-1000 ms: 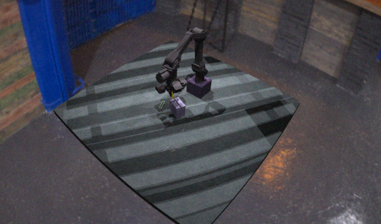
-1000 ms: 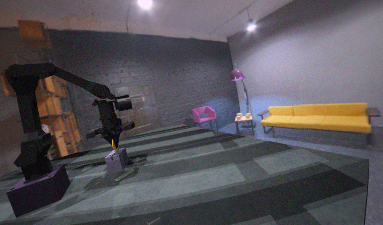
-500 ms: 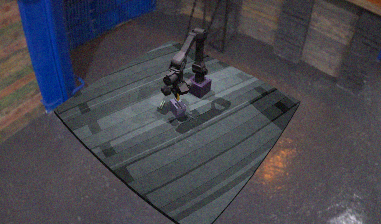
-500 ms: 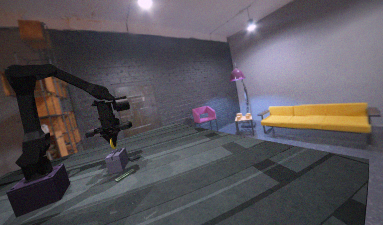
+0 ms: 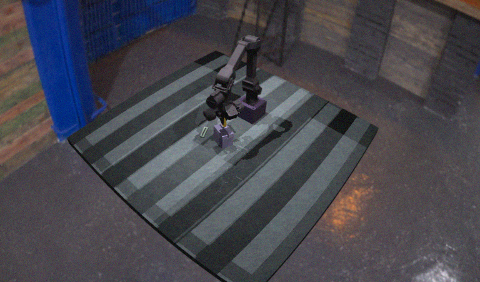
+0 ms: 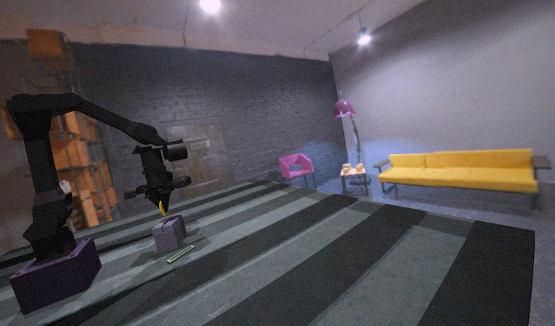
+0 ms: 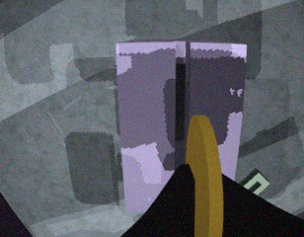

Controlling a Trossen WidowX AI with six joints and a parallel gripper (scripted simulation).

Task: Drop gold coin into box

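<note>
The claw (image 6: 162, 203) is clamped on the gold coin (image 7: 205, 192), which hangs edge-down just above the grey box (image 6: 168, 232). From the wrist camera, the coin's edge sits a little to the right of the slot (image 7: 180, 93) in the box's lid. The green holder (image 6: 180, 253) lies on the striped mat (image 6: 327, 244) just beside the box.

We see a striped grey counter (image 5: 283, 194) carrying the grey slotted box (image 5: 223, 135), a green holder (image 5: 203, 132) just left, and the arm's purple base (image 5: 260, 110).
</note>
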